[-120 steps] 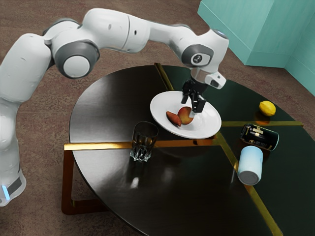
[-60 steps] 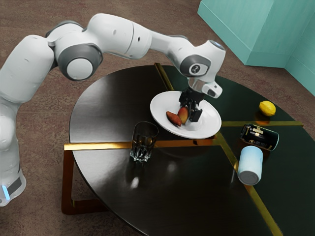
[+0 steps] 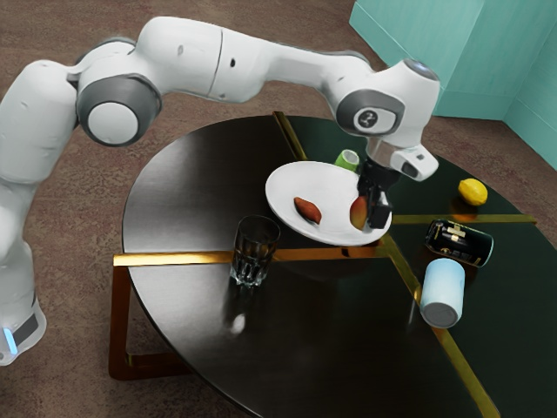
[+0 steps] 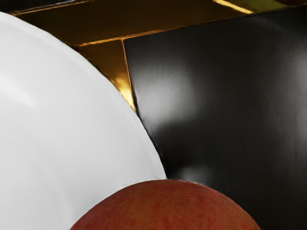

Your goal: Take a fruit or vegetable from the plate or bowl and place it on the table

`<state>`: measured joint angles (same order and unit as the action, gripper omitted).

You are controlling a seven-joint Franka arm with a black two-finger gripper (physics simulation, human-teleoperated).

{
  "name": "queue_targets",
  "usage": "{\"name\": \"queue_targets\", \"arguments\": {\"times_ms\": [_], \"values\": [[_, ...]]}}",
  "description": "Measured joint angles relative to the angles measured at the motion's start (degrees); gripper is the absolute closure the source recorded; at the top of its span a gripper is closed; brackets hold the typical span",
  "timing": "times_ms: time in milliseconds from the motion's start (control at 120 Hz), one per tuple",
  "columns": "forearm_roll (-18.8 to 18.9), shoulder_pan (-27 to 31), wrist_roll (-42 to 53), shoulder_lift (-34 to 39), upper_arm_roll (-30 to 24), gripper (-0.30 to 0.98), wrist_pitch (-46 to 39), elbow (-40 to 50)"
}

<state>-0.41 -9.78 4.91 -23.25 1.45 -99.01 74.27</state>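
Jaws: clenched around the fruit (image 3: 358, 212)
Plate (image 3: 283, 194): fruit apparently lifted, near its edge
Surface (image 3: 178, 205): crossing over, lowering and release remain

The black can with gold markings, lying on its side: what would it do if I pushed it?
The can would probably roll, since its curved side is down. Pushed at a flat end, it might slide instead. It could bump the pale blue cylinder close by.

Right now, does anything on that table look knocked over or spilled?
Yes: the black can and the blue cylinder near it lie on their sides, as if tipped over. I see no spill.
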Motion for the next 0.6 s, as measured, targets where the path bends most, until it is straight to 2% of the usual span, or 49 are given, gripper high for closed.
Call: {"name": "queue_targets", "arguments": {"times_ms": [142,333,442,600], "values": [[1.2,-4.5,0.2,-0.1,-0.1,0.38,0.3,-0.1],[1.7,-5.4,0.4,-0.1,-0.8,0.38,0.5,-0.1],[1.5,-5.6,0.5,0.0,-0.9,0.17,0.7,-0.1],[1.4,-5.6,0.8,0.3,-0.9,0.06,0.8,-0.3]]}}
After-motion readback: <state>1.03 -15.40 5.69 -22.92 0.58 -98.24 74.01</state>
